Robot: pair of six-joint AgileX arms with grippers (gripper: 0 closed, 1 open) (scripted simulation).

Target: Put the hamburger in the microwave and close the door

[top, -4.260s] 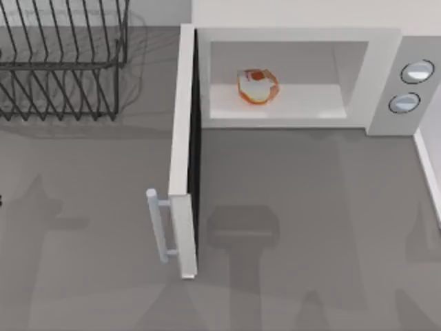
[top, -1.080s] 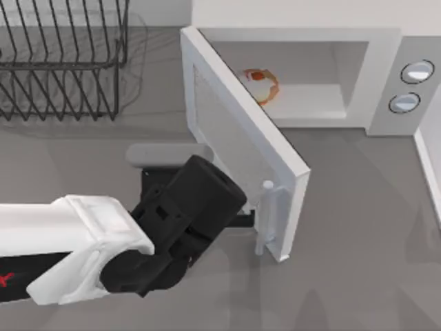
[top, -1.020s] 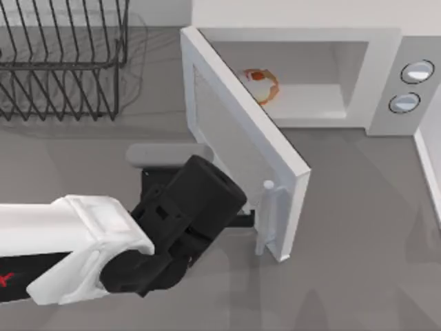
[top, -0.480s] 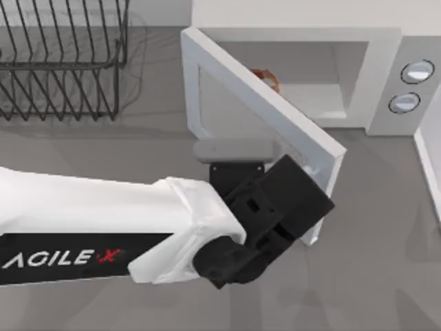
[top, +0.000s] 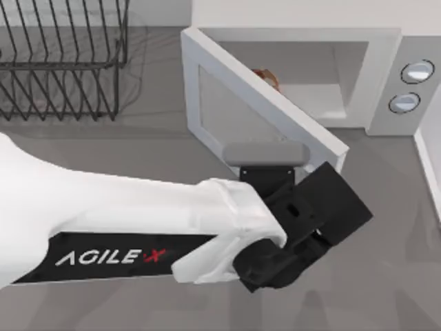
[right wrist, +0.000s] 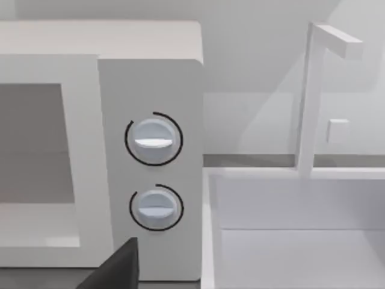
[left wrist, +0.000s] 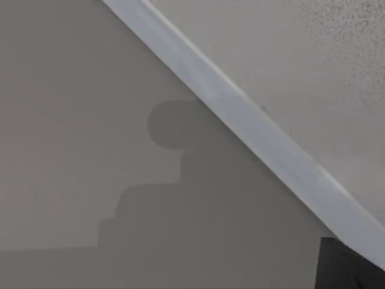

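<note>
Half the hamburger point(top: 267, 77) hides behind the door point(top: 258, 103); left end effector point(top: 324, 181) grip seemingly unreadable, wrist-covered.

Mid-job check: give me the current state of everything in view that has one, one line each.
door: partly open, swung at an angle across the cavity mouth, not yet shut.
hamburger: inside the microwave, mostly hidden behind the door.
microwave: cavity partly exposed on the knob side.
two knobs: both pointers horizontal.
left gripper: against the door's outer face near its free edge.
dish rack: upright, nothing visible in it.
</note>
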